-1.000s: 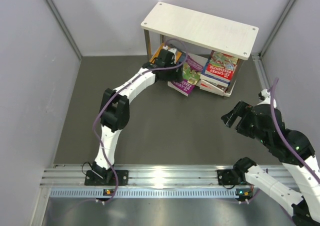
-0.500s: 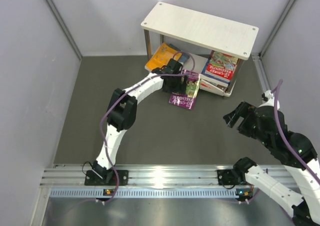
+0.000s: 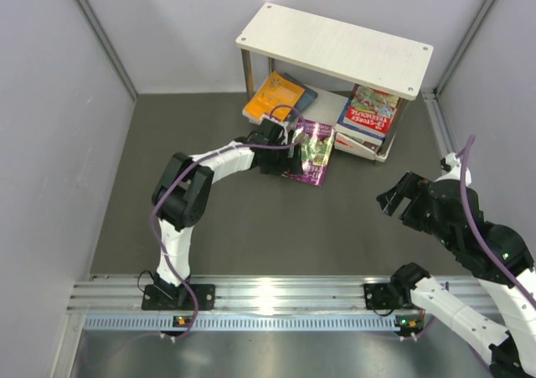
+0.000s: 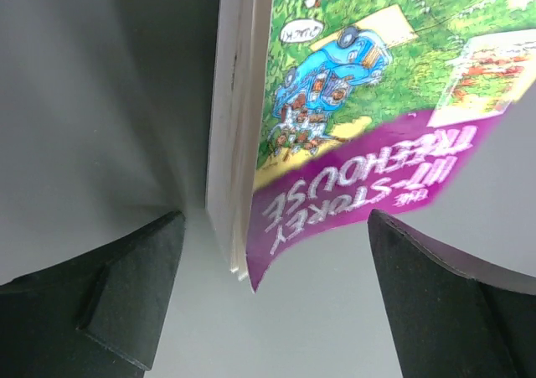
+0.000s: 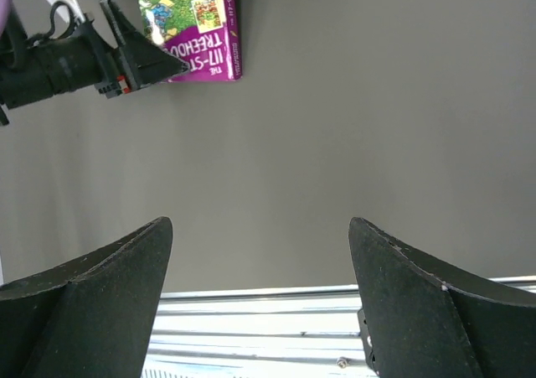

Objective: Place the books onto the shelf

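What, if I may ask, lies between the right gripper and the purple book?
Only bare grey tabletop lies between the right gripper and the purple book; the right wrist view shows it.

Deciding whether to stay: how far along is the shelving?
Done: paperbacks, an orange-yellow one and a red-covered stack, sit on the pale wooden shelf's lower tier. In hand: nothing gripped; the open left tool straddles the purple-green paperback on the grey table. Left: shelving that one.

Matte dark grey floor (image 3: 251, 235) lies under the left gripper (image 3: 289, 153) and the right gripper (image 5: 260, 227); pale grey walls (image 3: 50, 143) rise beyond and beside both; a shiny aluminium rail (image 3: 276, 292) runs on their near side
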